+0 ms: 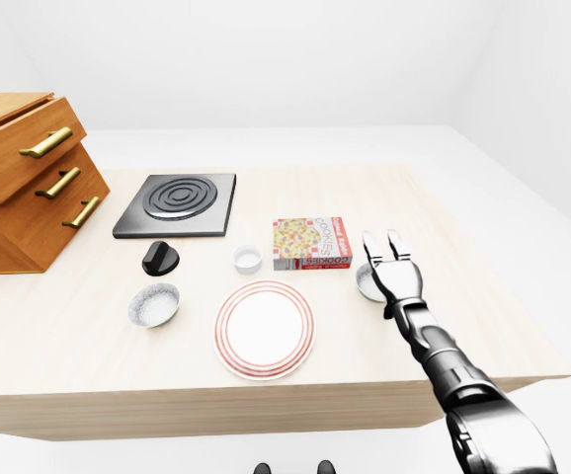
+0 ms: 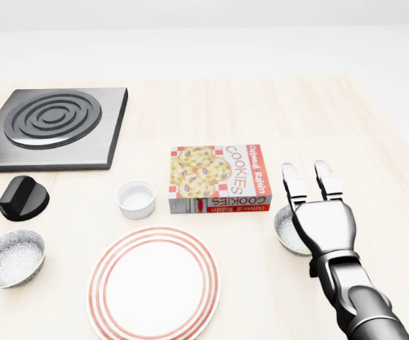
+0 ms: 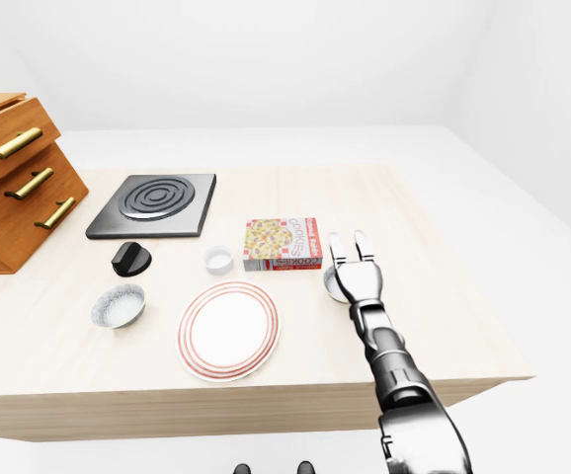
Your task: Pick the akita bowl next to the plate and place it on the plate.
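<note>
Right hand [image 2: 310, 177]: white and black, jointed, fingers straight and spread, gripping nothing. It hovers over a small bowl [image 2: 286, 230], covering most of it; only the bowl's left rim and a bit of speckled grey-white inside show. Cannot tell if the palm touches it. Left hand not in view.

Just left of the fingers in the head view: cookie box [image 2: 219, 179], flat cardboard rectangle lying on its broad face, red-checked print with cookie pictures, near the bowl's upper left.

Further left of the hand: plate [image 2: 153, 284], round, flat, glossy white with red concentric rings at the rim, nothing on it. It sits below the box, apart from the bowl under the hand.

Above the plate, left of the box: small white cup [image 2: 136, 199], round, smooth, straight-walled, looks empty.

Far left of the hand: second bowl [image 2: 10, 258], round, speckled grey-white inside, patterned outer wall, empty, well apart from the plate's left edge. Above it a black knob [image 2: 24, 197], rounded, matte, with a ridge on top.

Top left: stove [image 2: 51, 127], square dark metal slab with raised concentric rings, nothing on it.

Table [image 1: 483, 326]: pale wood grain, flat, light edge. At its far left in the left-eye view, a wooden cabinet [image 1: 14, 188] with brass bar handles, its drawers pulled out in steps.
</note>
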You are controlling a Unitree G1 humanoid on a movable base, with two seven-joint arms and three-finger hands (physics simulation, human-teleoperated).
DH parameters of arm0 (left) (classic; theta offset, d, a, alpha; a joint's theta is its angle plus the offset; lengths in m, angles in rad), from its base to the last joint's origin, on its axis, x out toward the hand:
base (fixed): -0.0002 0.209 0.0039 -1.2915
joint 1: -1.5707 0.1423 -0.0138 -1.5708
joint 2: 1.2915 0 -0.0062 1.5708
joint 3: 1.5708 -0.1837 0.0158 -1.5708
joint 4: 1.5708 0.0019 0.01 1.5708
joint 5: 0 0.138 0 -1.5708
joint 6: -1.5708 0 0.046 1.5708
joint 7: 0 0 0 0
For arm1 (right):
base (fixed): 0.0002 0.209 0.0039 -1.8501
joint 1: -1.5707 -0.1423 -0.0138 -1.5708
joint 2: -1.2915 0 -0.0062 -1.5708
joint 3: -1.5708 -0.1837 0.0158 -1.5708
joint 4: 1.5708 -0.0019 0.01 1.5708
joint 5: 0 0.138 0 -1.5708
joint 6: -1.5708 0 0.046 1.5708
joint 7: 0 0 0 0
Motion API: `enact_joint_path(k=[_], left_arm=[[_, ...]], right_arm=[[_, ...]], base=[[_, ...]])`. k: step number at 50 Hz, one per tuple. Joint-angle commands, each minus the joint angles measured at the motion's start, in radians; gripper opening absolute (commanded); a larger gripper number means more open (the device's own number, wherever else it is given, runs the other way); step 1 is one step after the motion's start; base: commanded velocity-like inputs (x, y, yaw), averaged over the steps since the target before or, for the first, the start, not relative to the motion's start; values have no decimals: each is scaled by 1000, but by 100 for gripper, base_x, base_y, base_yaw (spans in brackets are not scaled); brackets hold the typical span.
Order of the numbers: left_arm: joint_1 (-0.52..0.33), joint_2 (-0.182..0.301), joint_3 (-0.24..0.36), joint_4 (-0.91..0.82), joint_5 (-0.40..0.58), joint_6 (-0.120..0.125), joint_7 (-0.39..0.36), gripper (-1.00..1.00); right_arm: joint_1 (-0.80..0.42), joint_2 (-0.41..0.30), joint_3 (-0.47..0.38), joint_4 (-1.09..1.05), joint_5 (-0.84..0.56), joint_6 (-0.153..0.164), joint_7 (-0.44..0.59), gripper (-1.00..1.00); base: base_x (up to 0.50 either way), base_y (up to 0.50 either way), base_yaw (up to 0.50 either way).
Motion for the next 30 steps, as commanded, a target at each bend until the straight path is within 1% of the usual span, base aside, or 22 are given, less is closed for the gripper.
enact_joint_path(k=[1, 4, 6, 10, 13, 15, 16, 17, 18, 19, 20, 21, 22, 27, 30], left_arm=[[1, 3, 1, 8, -10, -4, -4, 100], [4, 1, 4, 3, -16, 0, -3, 100], [6, -3, 5, -12, -17, 9, 2, 100], [2, -1, 3, -3, -14, 5, 0, 100], [3, -5, 2, -15, -13, 10, 3, 100], [2, -5, 2, -11, -12, 8, 0, 100], [2, -6, 2, -17, -13, 12, 2, 100], [2, -7, 2, -20, -13, 14, 2, 100], [2, -7, 3, -22, -13, 16, 3, 100], [1, -7, 4, -22, -12, 16, 3, 100], [0, -5, 4, -18, -12, 13, 0, 100], [-2, -4, 3, -15, -12, 6, -4, 100], [-3, -2, 2, -11, -11, 2, -6, 100], [-5, 1, -5, 2, -11, -9, -8, 100], [-3, -3, -8, -12, -11, -4, -2, 100]], right_arm=[[-13, 26, 25, 35, 13, 0, 0, 100], [-13, 39, 31, 35, 11, 0, 0, 100], [-15, 51, 37, 39, 7, 0, 0, 100], [-23, 54, 41, 61, 2, 0, 0, 100], [-20, 55, 42, 53, 2, 0, 0, 100], [-21, 60, 42, 63, 4, 0, 0, 100], [-27, 67, 42, 85, 9, 0, 0, 100], [-27, 69, 43, 92, 11, 0, 0, 91], [-26, 72, 46, 98, 12, 0, 0, 54], [-26, 77, 48, 107, 16, 0, 0, 3], [-26, 80, 51, 109, 16, 0, 0, -33], [-23, 83, 54, 108, 16, 0, 0, -82], [-23, 86, 56, 120, 16, 0, 0, -100], [-5, 84, 60, 111, 20, 0, 0, -100], [3, 82, 55, 95, 30, 0, 0, -100]], base=[[0, 0, 0], [0, 0, 0], [0, 0, 0], [0, 0, 0], [0, 0, 0], [0, 0, 0], [0, 0, 0], [0, 0, 0], [0, 0, 0], [0, 0, 0], [0, 0, 0], [0, 0, 0], [0, 0, 0], [0, 0, 0], [0, 0, 0]])
